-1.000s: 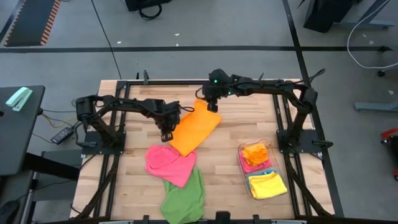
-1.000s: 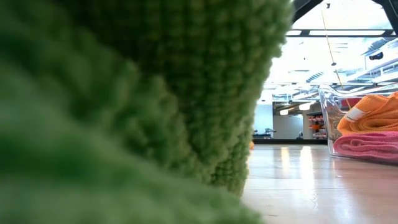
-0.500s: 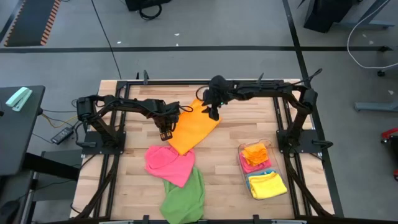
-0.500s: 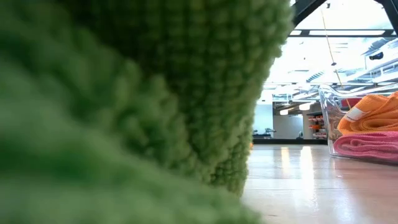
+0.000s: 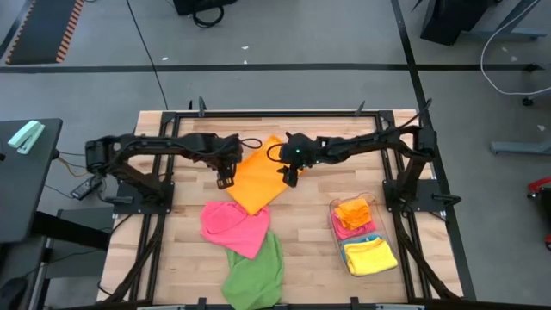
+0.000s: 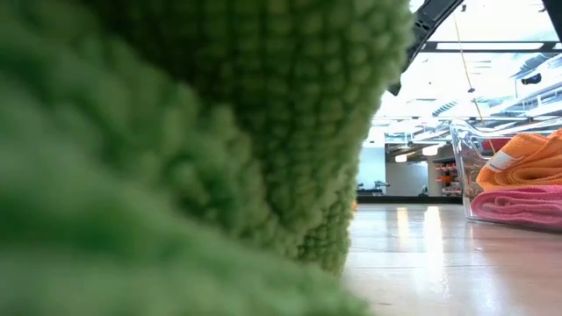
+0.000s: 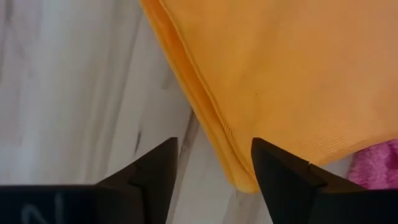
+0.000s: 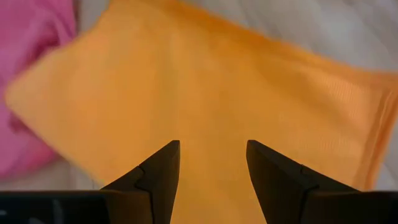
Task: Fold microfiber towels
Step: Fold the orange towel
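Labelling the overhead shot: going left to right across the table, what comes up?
Left gripper → orange towel → right gripper → clear bin holding folded towels. The pink and green towels lie nearer the front, overlapping that span.

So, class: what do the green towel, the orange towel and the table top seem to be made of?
Green towel: soft looped pile, matte, probably microfibre; close up it shows nubbly tufts.
Orange towel: finer, smoother knit cloth, matte, with a stitched hem along its edge.
Table top: pale wood, likely sealed; plank seams show from above, and the low view shows a slight sheen.
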`<act>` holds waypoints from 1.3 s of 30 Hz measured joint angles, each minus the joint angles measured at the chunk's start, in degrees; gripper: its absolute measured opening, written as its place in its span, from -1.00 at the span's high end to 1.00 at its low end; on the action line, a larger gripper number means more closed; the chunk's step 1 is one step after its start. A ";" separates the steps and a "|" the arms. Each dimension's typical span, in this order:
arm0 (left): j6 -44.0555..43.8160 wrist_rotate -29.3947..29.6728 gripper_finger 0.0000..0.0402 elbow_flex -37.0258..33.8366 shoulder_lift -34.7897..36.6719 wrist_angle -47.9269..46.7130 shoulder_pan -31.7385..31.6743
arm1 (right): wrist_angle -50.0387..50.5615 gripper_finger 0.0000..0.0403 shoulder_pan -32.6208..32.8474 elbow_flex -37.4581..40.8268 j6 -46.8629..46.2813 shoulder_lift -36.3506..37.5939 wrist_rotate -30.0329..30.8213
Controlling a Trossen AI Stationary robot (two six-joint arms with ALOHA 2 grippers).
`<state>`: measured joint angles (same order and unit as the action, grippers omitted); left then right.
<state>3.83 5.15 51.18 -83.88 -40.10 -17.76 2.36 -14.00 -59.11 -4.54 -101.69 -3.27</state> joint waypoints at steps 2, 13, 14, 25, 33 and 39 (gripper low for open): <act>0.15 0.00 -0.08 -0.04 1.76 -0.24 -0.02 | -3.23 0.04 0.45 0.72 -1.38 0.00 0.29; 1.36 0.00 0.04 -0.07 9.73 2.09 -0.07 | -6.59 0.04 1.77 -4.65 -4.77 -10.58 0.28; 1.34 -0.03 0.05 -0.05 10.39 2.87 -0.07 | -5.98 0.04 1.81 -5.57 -4.88 -11.55 0.43; -0.22 -0.02 0.08 -0.02 13.54 1.28 0.01 | 5.75 0.04 1.07 -14.18 3.72 -17.41 -0.91; -1.26 -0.30 0.08 -0.02 13.51 3.10 0.65 | 20.51 0.04 -2.91 -18.47 29.07 -17.11 -9.51; -3.14 -0.44 0.12 -0.02 13.48 3.40 2.39 | 23.18 0.04 -5.48 -20.45 43.04 -17.27 -8.99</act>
<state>0.70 4.71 51.16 -70.40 -36.69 -15.37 25.54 -19.48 -79.56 38.49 -118.96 -12.26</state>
